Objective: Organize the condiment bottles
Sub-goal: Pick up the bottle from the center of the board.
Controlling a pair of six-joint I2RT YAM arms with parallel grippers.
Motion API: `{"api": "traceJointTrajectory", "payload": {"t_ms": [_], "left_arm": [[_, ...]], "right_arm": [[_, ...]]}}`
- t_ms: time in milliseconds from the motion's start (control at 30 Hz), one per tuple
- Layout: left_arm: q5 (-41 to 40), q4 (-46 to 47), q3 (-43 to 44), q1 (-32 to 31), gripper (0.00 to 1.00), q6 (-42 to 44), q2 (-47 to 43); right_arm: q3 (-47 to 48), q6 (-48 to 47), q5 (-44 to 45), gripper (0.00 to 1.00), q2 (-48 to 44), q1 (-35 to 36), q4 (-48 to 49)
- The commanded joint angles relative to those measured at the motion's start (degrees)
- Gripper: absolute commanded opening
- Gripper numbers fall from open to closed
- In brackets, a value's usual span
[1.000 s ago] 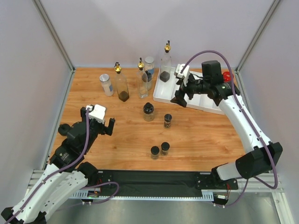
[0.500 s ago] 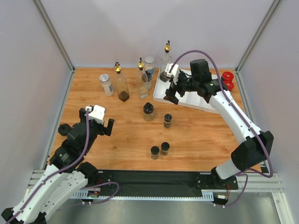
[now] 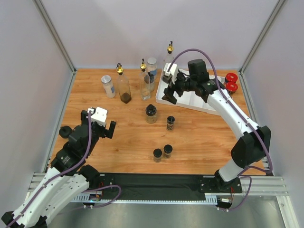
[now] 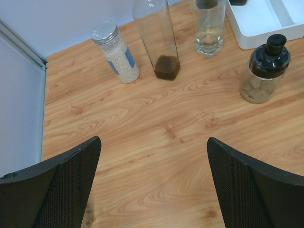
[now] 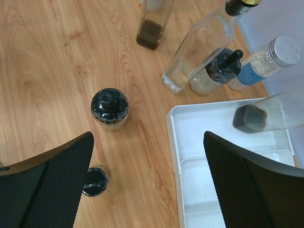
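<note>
- The step in hand is judged to be the fetching of the next bottle: only one tall bottle (image 5: 267, 112) is seen standing in the white tray (image 5: 223, 147), in its back-left compartment, and the rest are left out on the counter (image 3: 204, 137).
- The next move is judged to call for an open gripper to be lowered around a nearby bottle, closed on its body, and the bottle carried upright to the tray.
- The left gripper (image 4: 154, 190) is held wide open above bare wood at the near left; nothing is held or touched.
- At the back left, a silver-lidded jar (image 3: 108, 86) and a tall bottle with dark sauce (image 3: 123, 87) are set side by side.
- A tall clear bottle (image 3: 144, 81) is grouped tightly with two more jars near the tray's left edge; whether they touch cannot be told.
- A round black-capped jar (image 5: 109, 108) and a spice jar (image 3: 170, 123) are found mid-counter, with two small jars (image 3: 157, 154) nearer the arms.
- The right gripper (image 5: 149, 190) is spread wide and empty above the tray's left corner.
- Two red-lidded jars (image 3: 231, 82) are placed at the far right, just beside the tray.
</note>
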Motion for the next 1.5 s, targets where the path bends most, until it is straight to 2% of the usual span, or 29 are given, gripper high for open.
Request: {"api": "traceJointTrajectory", "payload": {"t_ms": [0, 167, 367, 567, 933, 1067, 1267, 1467], "left_arm": [[-1.03, 0.80, -0.32, -0.19, 1.00, 1.17, -0.29], [-1.20, 0.72, -0.23, -0.11, 1.00, 1.16, -0.20], [-1.47, 0.80, -0.49, -0.19, 1.00, 1.16, -0.03], [-2.52, 0.63, -0.49, -0.11, 1.00, 1.17, 0.06], [-3.49, 0.63, -0.58, -0.19, 1.00, 1.78, 1.12], [-3.58, 0.63, -0.67, -0.19, 1.00, 1.96, 1.38], [-2.96, 0.80, -0.58, -0.19, 1.00, 2.04, 2.08], [-2.87, 0.71, -0.67, -0.11, 1.00, 1.96, 1.91]], "right_arm": [[3.38, 3.18, -1.51, 1.00, 0.96, 0.40, 4.16], [4.35, 7.65, -1.08, 1.00, 2.80, 0.58, 8.02], [8.82, 17.23, 2.43, 1.00, 8.07, 2.24, 13.74], [16.38, 28.74, 12.36, 1.00, 16.67, 4.71, 18.49], [30.97, 30.87, 18.87, 0.98, 29.51, 6.82, 20.25], [33.17, 31.04, 21.33, 0.97, 32.77, 7.35, 21.22], [35.98, 30.52, 21.17, 0.89, 35.93, 7.61, 22.71], [38.27, 28.67, 20.46, 0.66, 38.05, 8.22, 23.15]]}}
